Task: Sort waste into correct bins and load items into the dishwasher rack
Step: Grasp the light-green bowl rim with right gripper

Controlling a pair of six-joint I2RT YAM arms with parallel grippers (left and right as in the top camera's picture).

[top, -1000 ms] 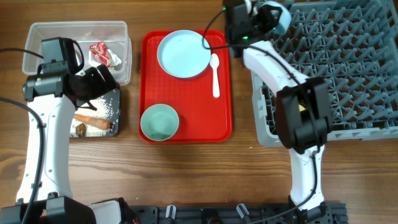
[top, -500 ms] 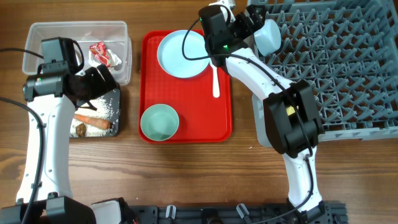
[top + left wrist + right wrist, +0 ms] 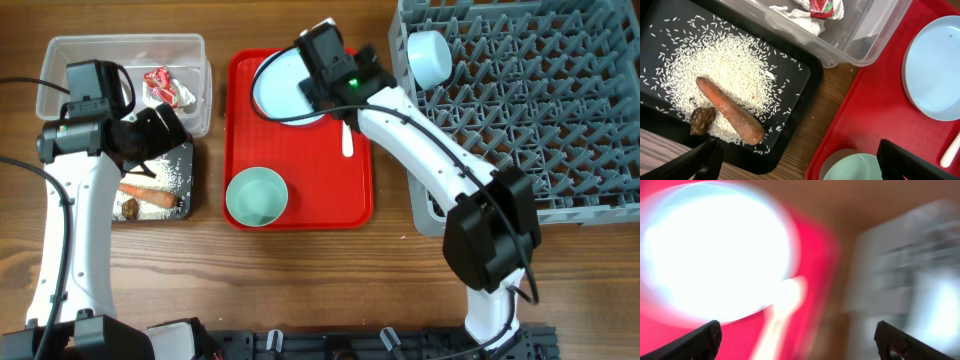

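The waste lies in the bins. A red-and-white wrapper (image 3: pixel 165 88) (image 3: pixel 822 6) is in the clear tub (image 3: pixel 120 55) (image 3: pixel 865 35). Rice (image 3: pixel 725 70), a sausage-like stick (image 3: pixel 148 195) (image 3: pixel 730 111) and a brown lump (image 3: pixel 129 208) (image 3: pixel 702 120) are in the black tub (image 3: pixel 188 205) (image 3: pixel 790 135). My left gripper (image 3: pixel 160 130) (image 3: pixel 800 170) hovers open over the black tub's right edge. My right gripper (image 3: pixel 350 85) (image 3: pixel 800 340) hangs open and empty above the plate (image 3: pixel 280 95) (image 3: pixel 715 250) and spoon (image 3: pixel 347 135) (image 3: pixel 782 305). One bowl (image 3: pixel 256 196) (image 3: pixel 860 170) sits on the tray. Another bowl (image 3: pixel 430 58) rests in the dishwasher rack (image 3: pixel 540 120).
The red tray (image 3: pixel 300 150) (image 3: pixel 875 110) lies between the bins and the rack. The right arm reaches from the front edge across the rack's left side. The right wrist view is blurred by motion.
My right gripper opened, left a bowl in the rack's far left corner and swung left over the plate. The left arm has not moved.
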